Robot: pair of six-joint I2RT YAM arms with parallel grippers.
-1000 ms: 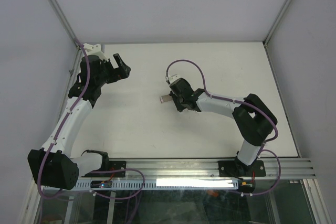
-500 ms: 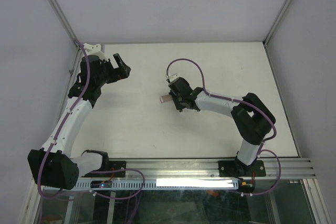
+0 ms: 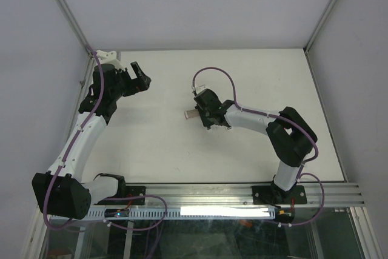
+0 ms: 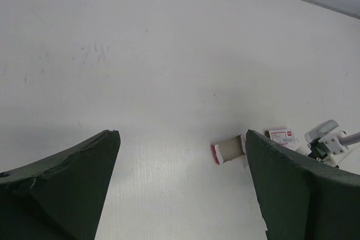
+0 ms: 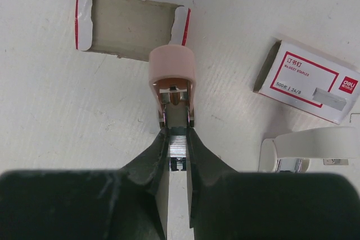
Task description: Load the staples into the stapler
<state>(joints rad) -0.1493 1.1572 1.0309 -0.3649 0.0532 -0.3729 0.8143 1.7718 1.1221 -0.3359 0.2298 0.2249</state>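
Your right fingers [image 5: 147, 164] are clenched on the narrow rear of the small pink wedge-shaped stapler [image 5: 172, 68], mid-frame in the right wrist view. Its nose overlaps the edge of the grey cardboard inner tray [image 5: 129, 25], which lies directly ahead at upper left. The red-and-white staple sleeve [image 5: 308, 81] lies apart at right, just above a white curved part [image 5: 315, 141]. Your left fingers [image 4: 67, 184] are released wide over the white tabletop [image 4: 169, 54].

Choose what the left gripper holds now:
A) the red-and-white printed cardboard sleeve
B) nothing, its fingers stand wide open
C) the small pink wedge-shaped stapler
B: in the left wrist view, the dark fingers of the left gripper stand far apart above the white table and touch nothing.
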